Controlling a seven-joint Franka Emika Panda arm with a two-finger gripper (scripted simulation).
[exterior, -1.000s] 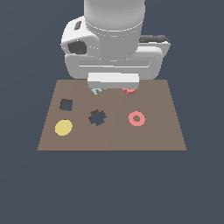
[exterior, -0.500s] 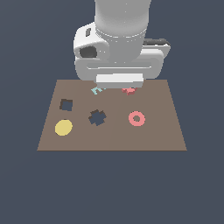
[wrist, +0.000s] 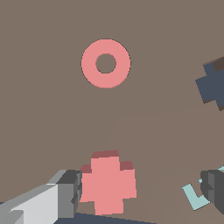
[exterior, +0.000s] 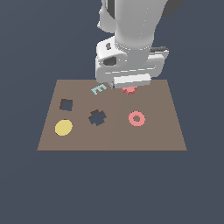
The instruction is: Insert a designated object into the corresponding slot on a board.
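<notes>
While the pincer (wrist: 142,190) hangs spread either side, the salmon cross piece (wrist: 107,183) lies flat on the board (exterior: 166,131)'s far edge; looks thick, stiff, light — grip opposite arms.

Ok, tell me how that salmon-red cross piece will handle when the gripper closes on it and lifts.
The salmon-red piece looks thick-edged and blocky, so probably stiff. It lies flat on the board, so it should not roll. Its notched outline could twist if the fingers close on uneven edges.
</notes>
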